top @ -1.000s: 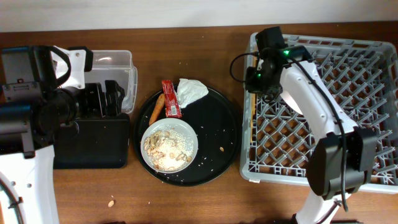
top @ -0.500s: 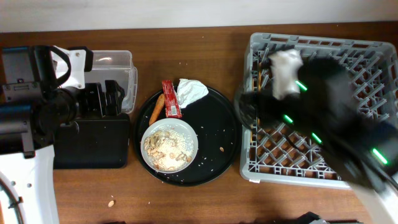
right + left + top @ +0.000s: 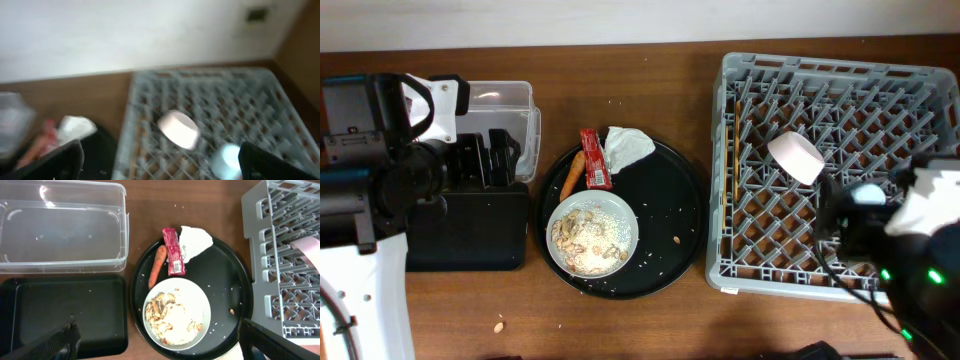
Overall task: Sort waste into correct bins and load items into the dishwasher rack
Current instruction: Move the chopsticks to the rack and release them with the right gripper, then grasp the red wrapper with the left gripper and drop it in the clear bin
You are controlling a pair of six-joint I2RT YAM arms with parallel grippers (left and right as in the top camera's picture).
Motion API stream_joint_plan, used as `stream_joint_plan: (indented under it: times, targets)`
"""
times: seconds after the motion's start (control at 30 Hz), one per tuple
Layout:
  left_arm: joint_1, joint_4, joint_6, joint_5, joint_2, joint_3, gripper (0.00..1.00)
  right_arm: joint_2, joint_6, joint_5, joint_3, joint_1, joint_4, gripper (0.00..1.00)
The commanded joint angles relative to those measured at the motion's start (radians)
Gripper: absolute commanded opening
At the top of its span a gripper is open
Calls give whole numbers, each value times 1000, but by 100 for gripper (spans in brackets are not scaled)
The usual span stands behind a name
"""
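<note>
The grey dishwasher rack [image 3: 840, 80] fills the right side. A small white bowl [image 3: 795, 157] lies tilted on its pegs, also in the right wrist view [image 3: 179, 129], with a light-blue cup [image 3: 227, 157] beside it. Thin chopsticks [image 3: 724, 200] lie along the rack's left wall. The wider white dish [image 3: 592, 234] holds beige food scraps. The red wrapper [image 3: 594, 158], orange food piece [image 3: 572, 173] and white napkin [image 3: 628, 146] lie behind the dish. My left gripper [image 3: 159, 327] hangs open at the left. My right gripper [image 3: 161, 147] is open and empty, blurred, over the rack's near right.
The dish and waste sit on a large round black tray [image 3: 670, 210]. A clear tub [image 3: 505, 100] and a shallow black tray [image 3: 470, 235] stand at the left under my left arm. Crumbs dot the wooden table [image 3: 500, 326].
My right arm swept from the rack's far left corner to its near right, and its jaws opened. The white bowl now lies free in the rack. The left arm stayed still.
</note>
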Motion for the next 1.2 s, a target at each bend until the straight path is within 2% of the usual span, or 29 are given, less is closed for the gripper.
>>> stream_joint_plan:
  times: [0.0,0.07,0.23,0.33,0.5,0.53,1.17]
  targets:
    - [-1,2,19,11,-2,5,100,-97,-23,-182,-294,-192,225,98]
    - [-1,2,19,11,-2,5,99,-174,-53,-291,-506,-276,401,98]
    - [-1,2,19,11,-2,5,99,-429,-52,-293,-963,-312,680,98]
    - [-1,2,19,11,-2,5,99,-595,-52,-293,-1172,-312,797,98]
    - [-1,2,19,11,-2,5,99,-784,-53,-294,-1419,-312,981,98]
    - [-1,2,19,11,-2,5,99,-800,-53,-290,-1434,-312,1021,98]
    - [-1,14,18,37,-2,5,99,-809,-53,-267,-1434,-312,1015,98]
